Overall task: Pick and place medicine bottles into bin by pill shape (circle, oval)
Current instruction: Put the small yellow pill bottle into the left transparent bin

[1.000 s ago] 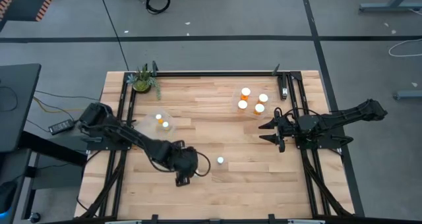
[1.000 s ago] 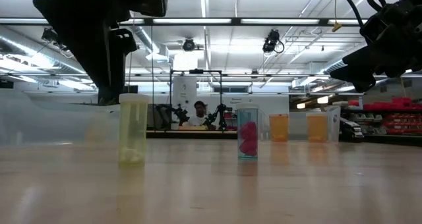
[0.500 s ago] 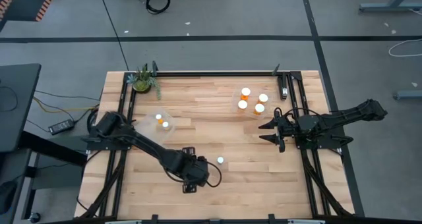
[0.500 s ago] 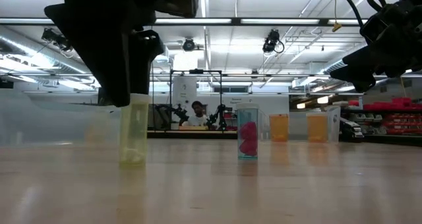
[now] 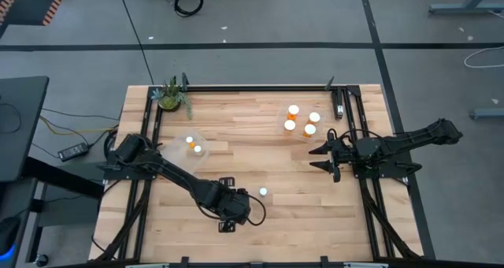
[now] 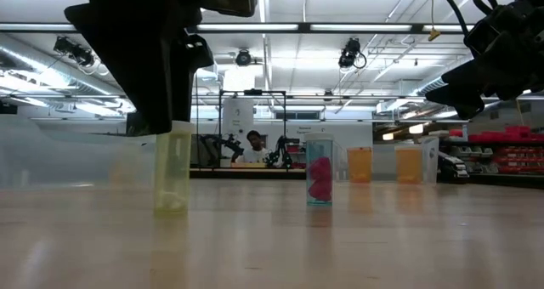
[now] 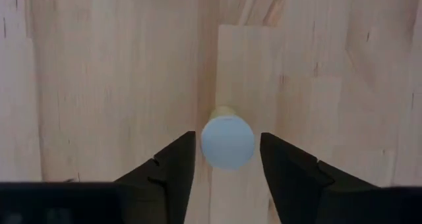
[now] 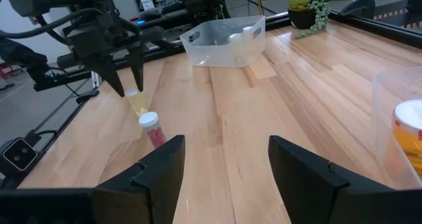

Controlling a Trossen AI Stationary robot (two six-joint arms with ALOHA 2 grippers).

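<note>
A yellow-bodied medicine bottle [image 6: 172, 168] with a white cap [image 7: 227, 142] stands upright on the table near its front edge. My left gripper [image 7: 227, 137] points down over it, open, with one finger on either side of the cap and a narrow gap at each. In the high view the gripper [image 5: 236, 210] hides this bottle. A second bottle [image 6: 319, 172] with pink pills stands just to its right, and its white cap [image 5: 263, 192] shows in the high view. My right gripper [image 5: 323, 158] waits open at the table's right side.
A clear bin [image 5: 194, 146] at the left holds two bottles. Another clear bin [image 5: 301, 120] at the far right holds several orange ones. A potted plant [image 5: 172, 94] stands at the far left corner. Black frame rails [image 5: 346, 110] run along the table's sides.
My left gripper has moved toward the table's right edge and slightly down. It now stands over the yellow bottle, with its fingers around the cap. The bottles have not moved.
</note>
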